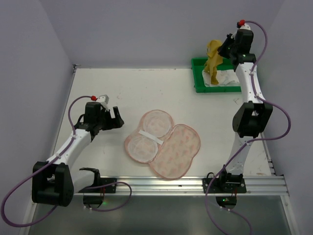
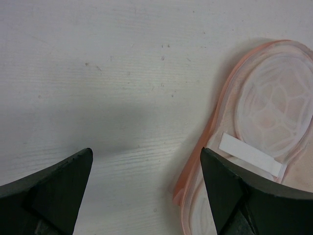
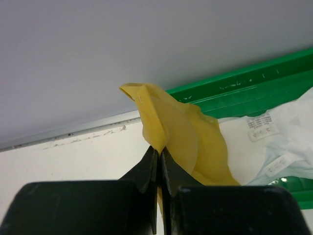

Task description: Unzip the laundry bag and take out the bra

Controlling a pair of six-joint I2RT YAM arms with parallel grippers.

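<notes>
The laundry bag (image 1: 164, 143) lies open and flat mid-table, its pale-lined half at the left and its leaf-print half at the right, with a pink zip rim. In the left wrist view the open half (image 2: 264, 122) lies at the right. My left gripper (image 1: 116, 117) is open and empty just left of the bag (image 2: 146, 161). My right gripper (image 1: 226, 49) is shut on the yellow bra (image 1: 213, 58) and holds it in the air above the green tray (image 1: 200, 81). In the right wrist view the bra (image 3: 181, 132) hangs from my shut gripper (image 3: 160, 152).
The green tray (image 3: 254, 90) at the back right holds white garments (image 3: 279, 142). Grey walls close off the back and sides. An aluminium rail (image 1: 171, 183) runs along the near edge.
</notes>
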